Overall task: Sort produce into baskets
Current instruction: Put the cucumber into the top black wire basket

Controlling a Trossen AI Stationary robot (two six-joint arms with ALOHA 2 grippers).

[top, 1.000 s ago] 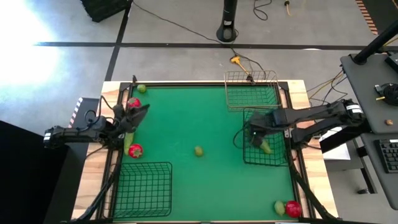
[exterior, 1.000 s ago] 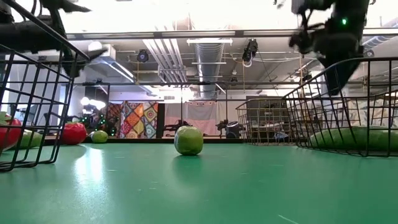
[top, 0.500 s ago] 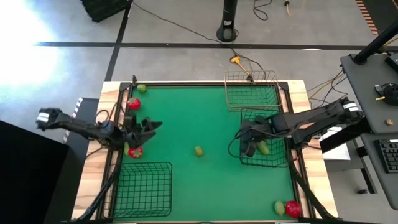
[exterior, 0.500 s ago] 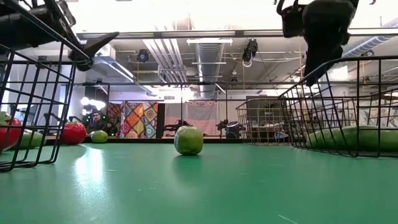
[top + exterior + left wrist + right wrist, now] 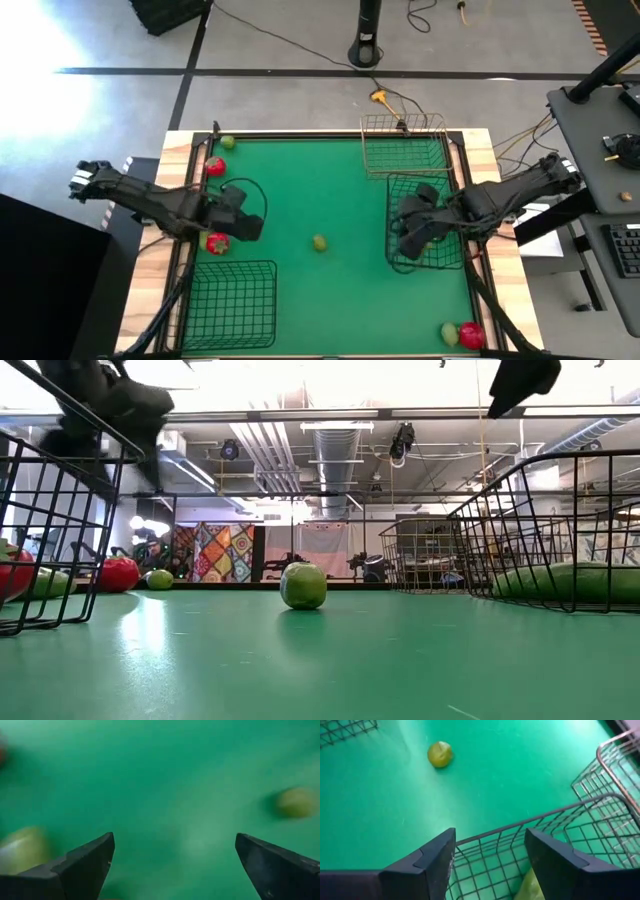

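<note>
Two open grippers, loose produce remaining

Left gripper (image 5: 243, 225), fingers spread and empty, hangs beside a red piece (image 5: 217, 241); it could knock it away. Mid-table lies a green ball (image 5: 319, 242). Right gripper (image 5: 408, 240), open, hovers over the black basket (image 5: 440, 262) holding a cucumber (image 5: 560, 582).

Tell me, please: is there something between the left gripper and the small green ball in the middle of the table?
Nothing visible is in the way. The left gripper, fingers open, is over the table's left side near a red piece, and only bare green mat lies between it and the green ball. The right gripper is over the black basket.
</note>
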